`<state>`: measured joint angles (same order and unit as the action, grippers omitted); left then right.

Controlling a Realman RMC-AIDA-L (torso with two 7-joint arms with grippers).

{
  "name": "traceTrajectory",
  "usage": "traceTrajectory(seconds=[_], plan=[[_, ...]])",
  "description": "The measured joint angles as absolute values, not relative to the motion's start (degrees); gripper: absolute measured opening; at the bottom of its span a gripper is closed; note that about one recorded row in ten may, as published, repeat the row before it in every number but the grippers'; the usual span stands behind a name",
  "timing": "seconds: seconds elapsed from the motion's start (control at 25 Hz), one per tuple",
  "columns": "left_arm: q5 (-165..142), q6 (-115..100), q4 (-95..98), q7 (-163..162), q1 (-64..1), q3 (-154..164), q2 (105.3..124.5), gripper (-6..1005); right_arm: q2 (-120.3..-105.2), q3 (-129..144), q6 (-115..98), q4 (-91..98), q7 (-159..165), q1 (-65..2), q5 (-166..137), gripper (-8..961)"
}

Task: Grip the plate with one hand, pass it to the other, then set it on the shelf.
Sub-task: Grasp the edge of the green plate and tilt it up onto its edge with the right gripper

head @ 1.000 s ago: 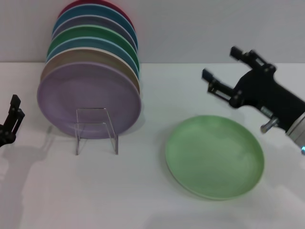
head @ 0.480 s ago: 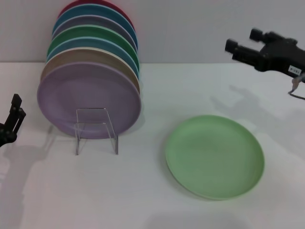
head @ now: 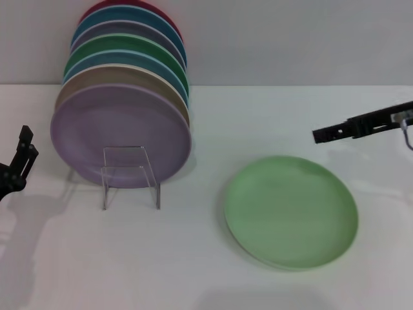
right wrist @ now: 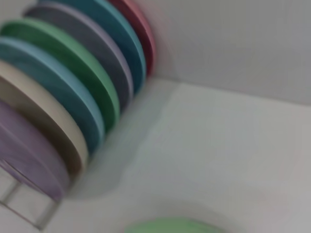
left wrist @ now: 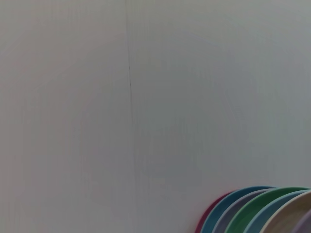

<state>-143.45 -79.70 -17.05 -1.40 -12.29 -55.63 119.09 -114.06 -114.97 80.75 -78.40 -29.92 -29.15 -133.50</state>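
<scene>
The light mint-green plate [head: 290,211] is lying flat on the white worktop [head: 258,116], well apart from the metal wire shelf [head: 130,175] and on its right, with nothing touching it; lying face up with its rim free all round, it is probably offering an easy edge to pinch. The shelf is holding a leaning row of coloured plates [head: 122,97], the lavender-purple plate [head: 120,134] at the front, and these are standing spaced apart in it, which is likely why they are staying upright. The right gripper [head: 326,134] is hanging above the worktop just beyond the mint plate's far edge, seen edge-on as a thin dark bar, so I cannot tell whether its fingers are apart or together; it is holding nothing. The left gripper [head: 18,166] is waiting far from the mint plate, on the other side of the shelf, its fingers wide apart and empty, seemingly placed to receive the hand-over. No brand, label or writing is readable anywhere.
</scene>
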Motion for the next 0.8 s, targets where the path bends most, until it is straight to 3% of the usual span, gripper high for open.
traceTrajectory(seconds=[0.16, 0.8], plan=[[-143.39, -79.70, -17.05, -1.40, -12.31, -55.63, 119.09, 766, -113.38, -115.57, 86.25, -80.04, -25.98, -32.51, -141.99, 827], [-143.18, -79.72, -17.05, -1.40, -12.54, -55.63, 119.09, 760, -113.97, -109.63, 83.62, -69.12, -24.79, -35.41, -148.45, 813]])
